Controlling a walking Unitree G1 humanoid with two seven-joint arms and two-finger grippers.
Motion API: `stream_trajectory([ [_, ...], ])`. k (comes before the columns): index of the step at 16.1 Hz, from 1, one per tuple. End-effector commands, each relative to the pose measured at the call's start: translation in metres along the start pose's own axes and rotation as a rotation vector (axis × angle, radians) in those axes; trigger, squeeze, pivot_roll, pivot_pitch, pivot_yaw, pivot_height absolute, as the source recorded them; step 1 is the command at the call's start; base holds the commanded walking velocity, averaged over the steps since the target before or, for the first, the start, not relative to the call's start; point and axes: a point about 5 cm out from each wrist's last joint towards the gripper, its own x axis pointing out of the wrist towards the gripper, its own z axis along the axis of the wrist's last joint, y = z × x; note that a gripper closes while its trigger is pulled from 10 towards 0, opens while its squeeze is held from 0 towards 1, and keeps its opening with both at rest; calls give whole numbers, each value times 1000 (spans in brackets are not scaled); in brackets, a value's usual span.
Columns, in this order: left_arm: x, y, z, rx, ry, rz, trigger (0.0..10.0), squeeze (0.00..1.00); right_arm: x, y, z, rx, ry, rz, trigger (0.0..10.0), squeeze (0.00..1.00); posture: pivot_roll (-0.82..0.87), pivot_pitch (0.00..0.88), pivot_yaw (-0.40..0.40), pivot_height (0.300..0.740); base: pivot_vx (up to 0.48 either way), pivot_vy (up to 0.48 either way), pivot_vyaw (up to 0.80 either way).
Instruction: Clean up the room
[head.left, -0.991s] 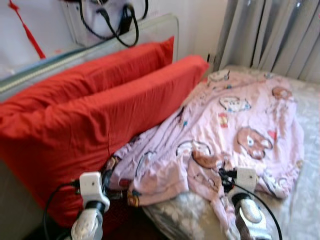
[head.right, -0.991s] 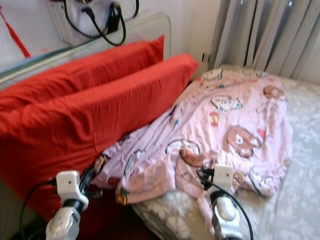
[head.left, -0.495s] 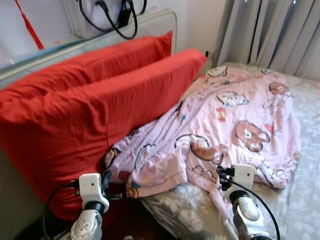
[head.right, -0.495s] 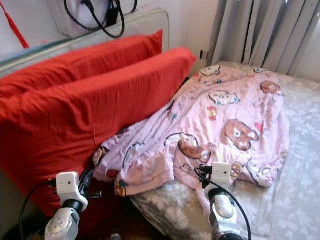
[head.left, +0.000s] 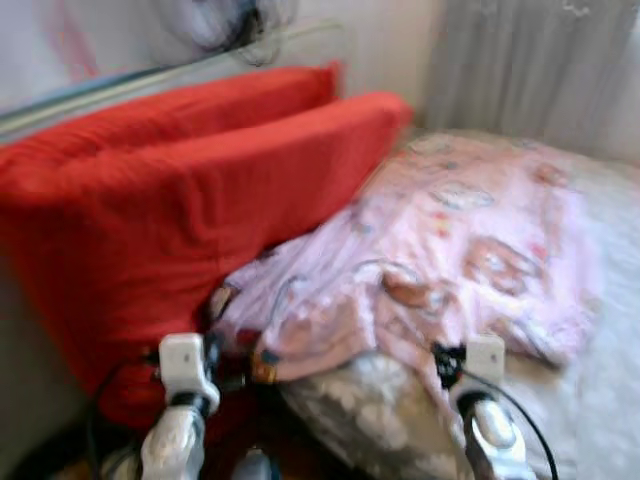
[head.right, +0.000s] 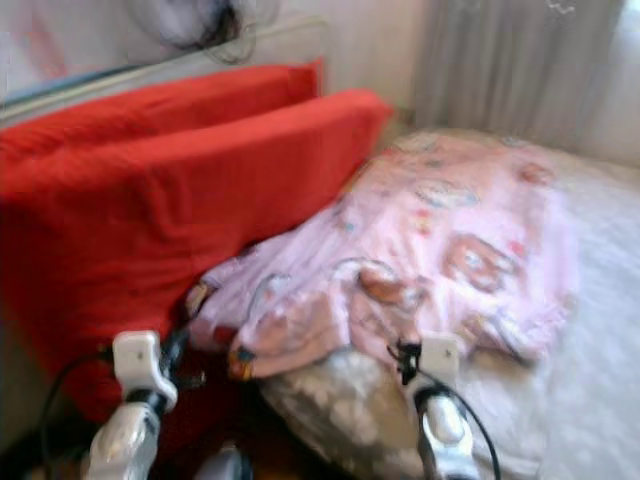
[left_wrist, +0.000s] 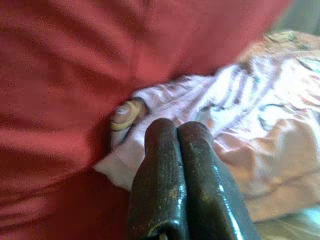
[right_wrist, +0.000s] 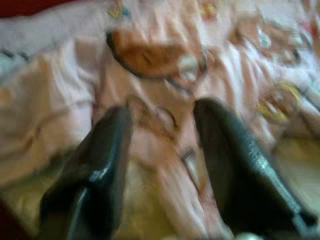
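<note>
The picture is blurred. Two red pillows (head.left: 190, 190) lean against the headboard (head.left: 150, 75). A pink printed blanket (head.left: 440, 250) lies crumpled on the bed (head.left: 600, 400), touching the front pillow. Grey curtains (head.left: 530, 70) hang behind.

A blurred bedroom in soft daylight: grey curtains (head.left: 530, 70) hang at the back right beside a pale wall (head.left: 385, 45). The bed (head.right: 600, 300) wears a grey floral sheet, with a pale headboard (head.left: 120, 85) behind.

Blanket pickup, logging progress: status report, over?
Left gripper shut, empty, at blanket edge by red pillow. Right gripper open over blanket. Blanket crumpled on bed.
</note>
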Motion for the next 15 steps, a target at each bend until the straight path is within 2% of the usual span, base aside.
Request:
stream_trajectory([
  [1,-6,3,-10,-10,53,11,10000,0,-1,3,-3,8,10,11,10000,0,43,0,27,648,0,0,0],
  [4,-4,1,-12,-18,64,-2,10000,0,-2,7,-5,20,18,34,10000,0,43,0,28,648,0,0,0],
  [12,-4,0,-14,-20,72,-15,10000,0,-2,4,-9,24,47,13,10000,0,42,0,30,648,0,0,0],
  [15,-3,-1,-14,-17,72,-19,10000,0,-3,4,-11,45,64,1,10000,0,45,0,30,648,246,0,0],
])
